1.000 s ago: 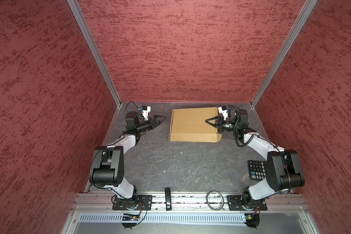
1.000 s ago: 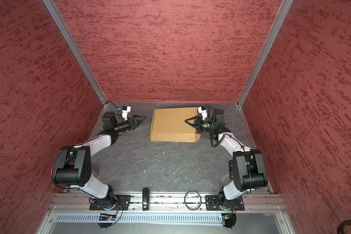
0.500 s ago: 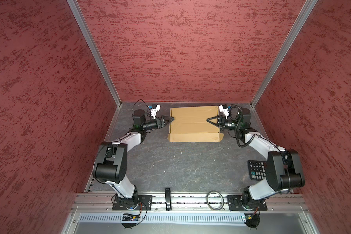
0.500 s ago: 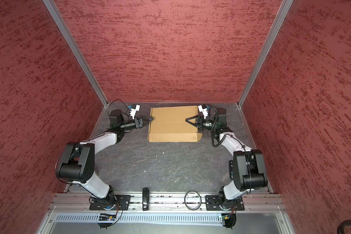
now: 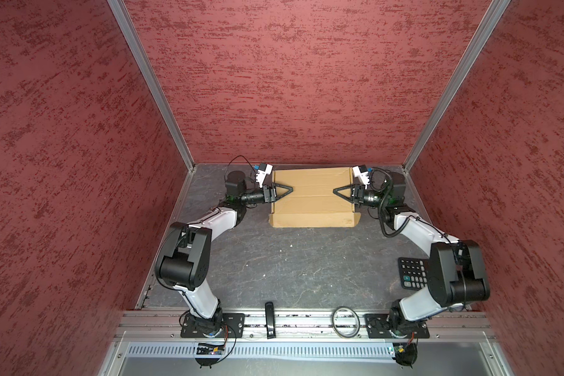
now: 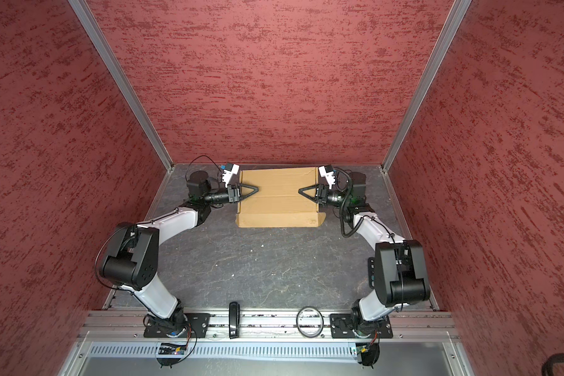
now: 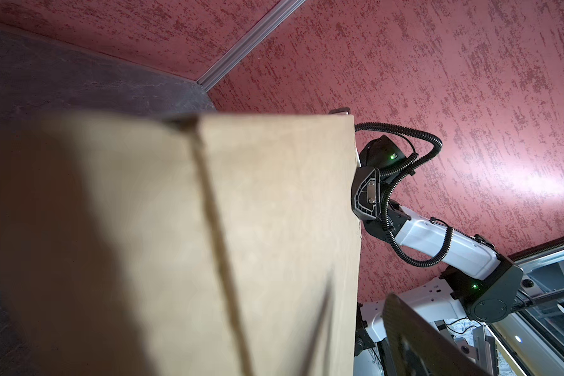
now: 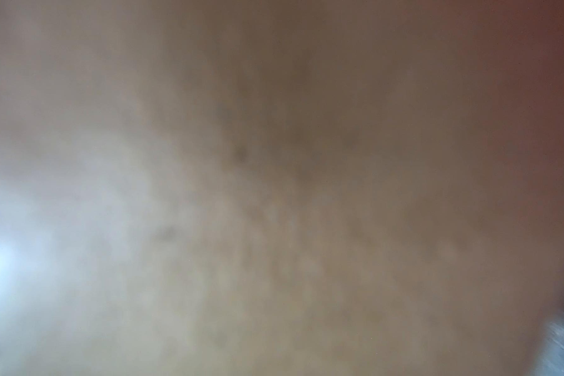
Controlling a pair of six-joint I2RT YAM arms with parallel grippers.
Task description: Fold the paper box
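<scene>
Red, rough-plastered walls close in three sides of the dark grey, stone-patterned table (image 5: 290, 260). Nearest me, towards the near right corner, a black calculator (image 5: 410, 271) lies well apart from the work.

Further out, towards the far edge and about midway along it, the paper box (image 5: 311, 201) is held up in the air. It is a shallow rectangular mailer of plain brown corrugated cardboard, and its long axis runs left to right along that edge. My coming move turns on that axis, because each short end faces one arm. The left gripper (image 5: 291, 188) lies over the left end and the right gripper (image 5: 335, 190) over the right end, tips pointing at each other. Neither arm is nearer than the other.

The left jaws are spread wide, with the cardboard's edge between them as far as I can judge. Whether the right jaws pinch the box I cannot tell.

Both top views give me this symmetry. The left wrist view adds a crease across the box's panel, and shows part of the right gripper set against the far short edge. The right wrist view gives only a blurred tan surface close to the lens.
</scene>
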